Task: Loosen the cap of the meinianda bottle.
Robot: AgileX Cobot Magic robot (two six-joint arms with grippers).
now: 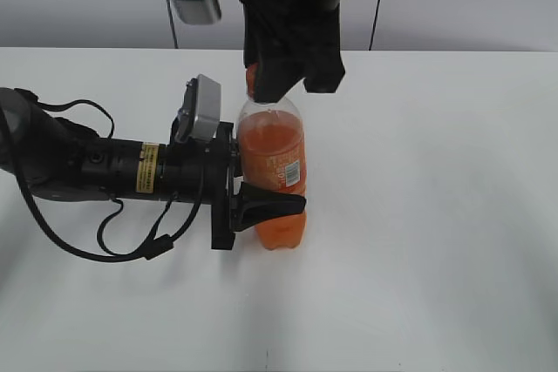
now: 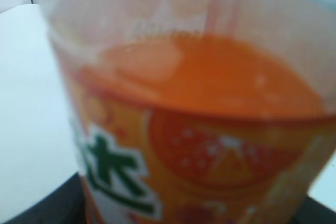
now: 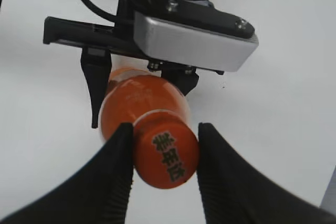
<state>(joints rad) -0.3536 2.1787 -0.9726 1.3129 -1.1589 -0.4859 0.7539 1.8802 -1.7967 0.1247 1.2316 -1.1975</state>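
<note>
Meinianda bottle [image 1: 272, 172] upright on bench [image 1: 436, 215], left hand [image 1: 261, 202] clamped round its waist. Right hand [image 3: 164, 153] straddles cap [image 3: 167, 156]; pads [image 3: 122, 150] close alongside, contact unclear. Advice: close squarely on ribs, twist about bottle axis, keep lower clamp firm

The meinianda bottle [image 1: 272, 172] stands upright on the desk [image 1: 436, 215], near its middle. The left gripper [image 1: 261, 187] reaches in from the left around its lower body. The right gripper [image 3: 164, 156] hangs above, its fingers [image 3: 118, 171] either side of the cap [image 3: 167, 153].
</note>
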